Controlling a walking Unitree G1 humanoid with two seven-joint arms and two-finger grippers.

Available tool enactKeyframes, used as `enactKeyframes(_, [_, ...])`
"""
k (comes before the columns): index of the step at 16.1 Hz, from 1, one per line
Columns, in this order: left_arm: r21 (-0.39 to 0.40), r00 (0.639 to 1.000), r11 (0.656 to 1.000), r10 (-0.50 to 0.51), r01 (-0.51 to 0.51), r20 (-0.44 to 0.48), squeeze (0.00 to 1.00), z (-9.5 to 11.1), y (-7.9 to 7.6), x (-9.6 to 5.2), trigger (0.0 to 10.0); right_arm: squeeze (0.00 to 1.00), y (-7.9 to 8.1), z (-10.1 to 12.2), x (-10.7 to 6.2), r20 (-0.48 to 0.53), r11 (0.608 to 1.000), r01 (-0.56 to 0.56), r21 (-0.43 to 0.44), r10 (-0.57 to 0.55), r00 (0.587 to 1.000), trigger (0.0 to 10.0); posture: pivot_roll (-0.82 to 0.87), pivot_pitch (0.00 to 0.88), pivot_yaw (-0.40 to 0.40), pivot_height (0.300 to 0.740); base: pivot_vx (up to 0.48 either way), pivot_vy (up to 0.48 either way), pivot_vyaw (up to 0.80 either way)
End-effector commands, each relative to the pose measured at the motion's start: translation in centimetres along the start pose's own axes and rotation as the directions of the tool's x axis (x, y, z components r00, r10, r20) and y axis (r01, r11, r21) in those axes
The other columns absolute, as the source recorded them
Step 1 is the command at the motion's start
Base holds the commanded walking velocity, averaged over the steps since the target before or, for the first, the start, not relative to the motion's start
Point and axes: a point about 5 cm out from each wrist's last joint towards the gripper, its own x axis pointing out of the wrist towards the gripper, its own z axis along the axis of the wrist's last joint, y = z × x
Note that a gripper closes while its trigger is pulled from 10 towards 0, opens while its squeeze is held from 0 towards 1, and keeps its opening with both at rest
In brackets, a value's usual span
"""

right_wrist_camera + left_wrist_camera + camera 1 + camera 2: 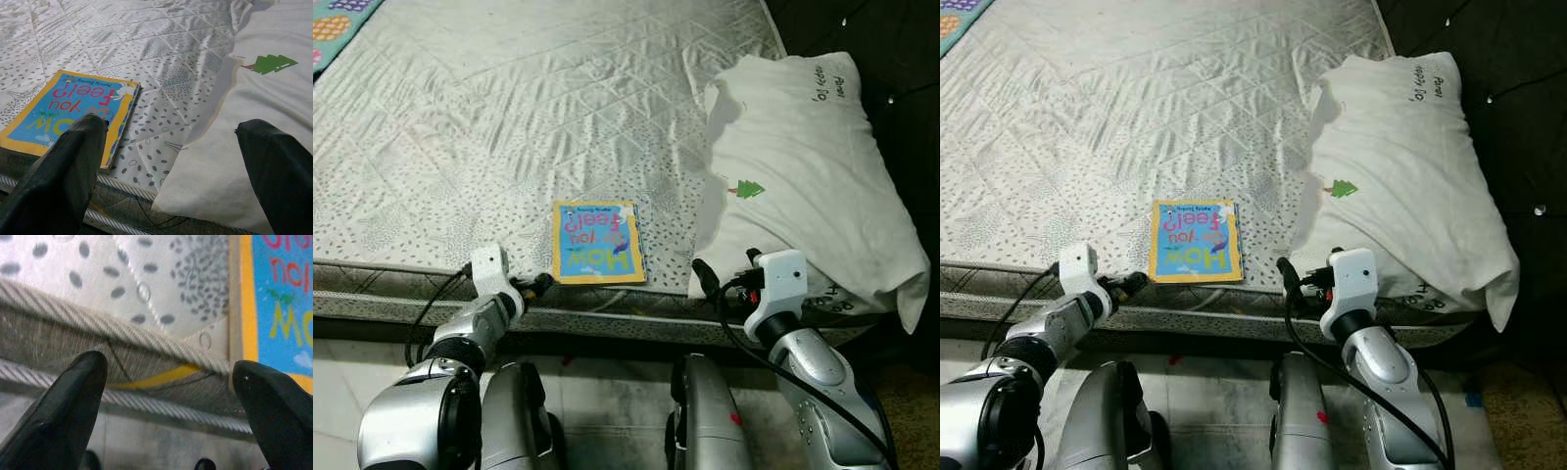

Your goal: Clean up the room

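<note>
A children's book (597, 241) with a yellow border and blue cover lies flat on the mattress (509, 127), right at its near edge, roughly midway along it. Its title lettering reads upside down from the robot's side. The mattress is bare, quilted in diamonds with a grey speckled print and a corded trim along the rim.

Just beside the book, toward the near right corner of the mattress, a white pillow (803, 166) with a small green tree print lies slanted, its lower end hanging over the near edge.

The left tool (168, 406) hovers at the near edge of the mattress, close to the book's near left corner, its two black fingers spread apart and gripping nothing. The right tool (171, 166) is held at the pillow's near left corner, fingers also spread wide and empty.

A patterned, colourful cloth (337, 20) peeks in at the far left corner of the mattress. Pale floor (607, 401) runs under the bed's near side.
</note>
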Motion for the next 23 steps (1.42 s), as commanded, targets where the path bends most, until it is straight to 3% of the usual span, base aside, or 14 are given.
enactKeyframes(1, [0.004,0.999,1.0,-0.013,0.013,-0.031,0.0,-0.6,-0.4,0.1,10.0,0.0,-0.2,0.1,-0.3,-0.001,1.0,0.011,-0.009,-0.011,1.0,10.0,-0.26,0.202,-0.028,0.585,0.0,0.0,0.0])
enactKeyframes(8, [0.036,0.985,0.995,-0.082,0.088,-0.153,0.0,-3.4,-2.2,0.3,10.0,0.0,-0.2,0.2,-0.3,-0.001,1.0,0.012,-0.01,-0.012,1.0,10.0,-0.27,0.211,-0.024,0.585,0.0,0.0,0.0])
enactKeyframes(11, [0.055,0.983,0.996,-0.064,0.074,-0.172,0.0,-3.9,-1.9,0.2,10.0,0.0,-0.2,0.2,-0.6,-0.005,1.0,0.011,-0.014,-0.011,1.0,10.0,-0.28,0.219,-0.022,0.585,0.0,0.0,0.0])
enactKeyframes(16, [0.051,0.992,0.998,-0.019,0.026,-0.127,0.0,-2.8,-1.2,0.2,10.0,0.0,-0.2,0.0,-0.9,-0.012,1.0,0.014,-0.021,-0.015,1.0,10.0,-0.29,0.226,-0.022,0.585,0.0,0.0,0.0])
enactKeyframes(23, [0.019,0.995,0.996,0.093,-0.093,-0.046,0.0,-0.6,1.2,-0.2,10.0,0.0,-0.3,0.2,-1.0,-0.008,0.999,0.024,-0.022,-0.024,1.0,10.0,-0.29,0.225,-0.016,0.585,0.0,0.0,0.0])
